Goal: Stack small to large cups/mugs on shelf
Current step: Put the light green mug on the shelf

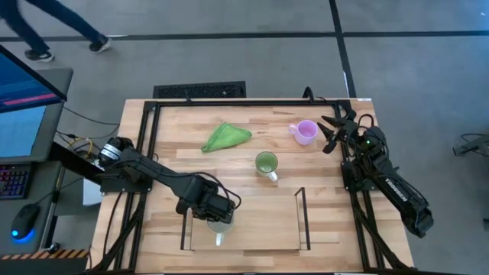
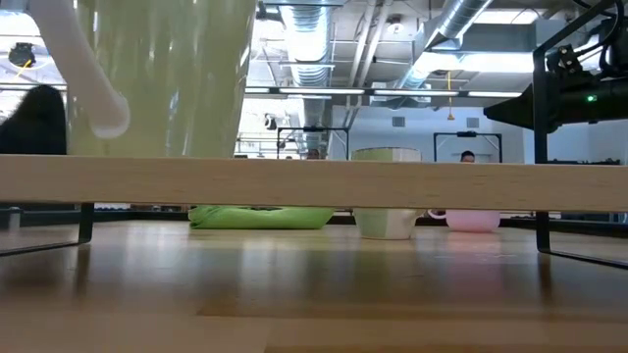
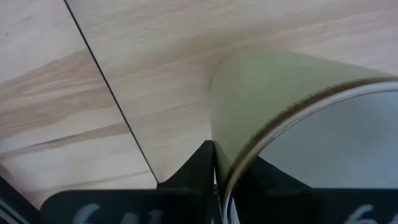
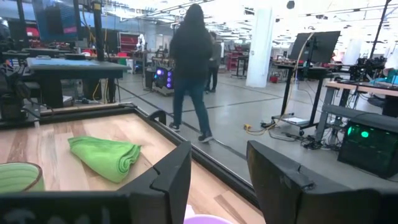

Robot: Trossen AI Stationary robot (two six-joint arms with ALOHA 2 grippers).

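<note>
The table (image 1: 252, 153) is pale wood, planked, with a smooth, faintly satin finish that throws soft reflections in the low view. The shelf (image 1: 252, 229) has a pale wooden top on thin matt black metal side frames. The white mug (image 3: 298, 118) looks glazed and smooth, its rim shiny. The green mug (image 1: 266, 163) and the purple mug (image 1: 306, 131) appear equally smooth. The green cloth (image 4: 106, 155) is soft, matt, folded fabric. The right gripper (image 4: 217, 180) has matt black fingers (image 4: 174, 177).
</note>
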